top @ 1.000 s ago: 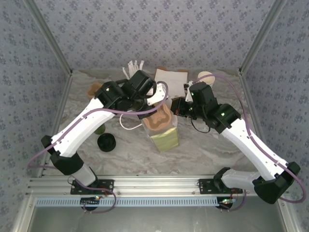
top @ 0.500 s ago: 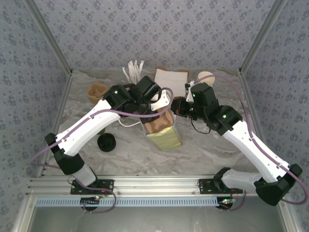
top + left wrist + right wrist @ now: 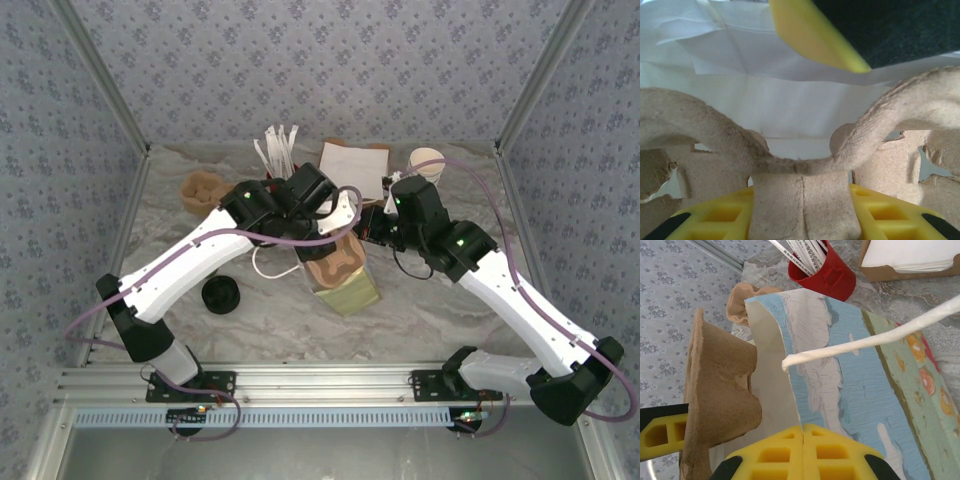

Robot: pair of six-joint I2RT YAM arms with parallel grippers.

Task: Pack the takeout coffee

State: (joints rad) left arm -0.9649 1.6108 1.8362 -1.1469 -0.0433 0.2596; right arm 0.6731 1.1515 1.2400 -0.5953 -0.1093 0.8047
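Floral blue-grey walls (image 3: 320,60); marbled tabletop (image 3: 420,320).

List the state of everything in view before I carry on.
bag: upright, mouth open.
carrier: in the bag's mouth, gripped.
left tool: shut on carrier.
right tool: shut on bag's rim.
lid: flat on table, on no cup.
pale cup: upright, uncovered.
spare carrier: on table, free.
holder: upright, sticks in it.
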